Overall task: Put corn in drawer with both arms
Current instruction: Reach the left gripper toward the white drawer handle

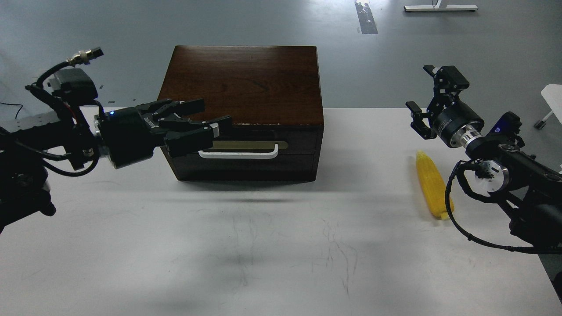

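Worktop (263,263) front bare, scuffed. Corn (431,188) lies near right edge, just beside your right gripper (423,98), jaws wide, empty. Left gripper (208,116) jaws parted near drawer (246,153) handle (239,153); drawer closed. Corn looks light, stiff, slick; grab mid-cob across width.

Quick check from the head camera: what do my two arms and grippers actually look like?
Both arms are black with looping black cables and silver wrist joints. The left gripper has black claw fingers, white lettering and a blue light behind it. The right gripper is black too, with a blue mark on its arm.
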Action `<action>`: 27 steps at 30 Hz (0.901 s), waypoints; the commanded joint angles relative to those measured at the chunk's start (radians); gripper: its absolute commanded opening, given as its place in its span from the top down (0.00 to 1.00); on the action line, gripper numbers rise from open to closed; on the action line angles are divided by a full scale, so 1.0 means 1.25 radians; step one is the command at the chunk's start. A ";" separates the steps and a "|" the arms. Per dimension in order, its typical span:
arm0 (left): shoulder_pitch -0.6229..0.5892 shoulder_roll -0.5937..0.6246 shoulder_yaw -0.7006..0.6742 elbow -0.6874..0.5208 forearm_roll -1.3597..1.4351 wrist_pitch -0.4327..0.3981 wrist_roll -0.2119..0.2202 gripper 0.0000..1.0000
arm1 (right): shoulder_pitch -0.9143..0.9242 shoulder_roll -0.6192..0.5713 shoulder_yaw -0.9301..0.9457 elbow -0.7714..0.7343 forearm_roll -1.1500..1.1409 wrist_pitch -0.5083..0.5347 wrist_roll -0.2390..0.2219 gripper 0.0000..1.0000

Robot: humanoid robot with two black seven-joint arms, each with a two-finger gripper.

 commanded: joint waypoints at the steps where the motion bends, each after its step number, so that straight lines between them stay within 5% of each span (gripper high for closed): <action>1: 0.004 -0.013 0.011 0.000 0.138 0.079 0.000 0.02 | -0.006 0.001 -0.001 -0.001 0.000 0.000 0.000 0.00; 7: 0.013 -0.030 0.057 0.006 0.274 0.212 0.014 0.01 | -0.021 0.002 -0.001 0.000 0.000 0.000 0.000 0.00; 15: 0.053 -0.020 0.065 0.015 0.280 0.190 0.181 0.01 | -0.022 0.006 -0.001 -0.001 0.000 0.000 0.001 0.00; 23: 0.096 0.010 0.082 0.000 0.292 0.197 0.170 0.02 | -0.036 0.006 -0.001 -0.001 0.000 0.000 0.001 0.00; 27: 0.103 0.001 0.095 0.001 0.395 0.218 0.091 0.01 | -0.041 0.006 -0.001 -0.011 0.000 0.000 0.001 0.00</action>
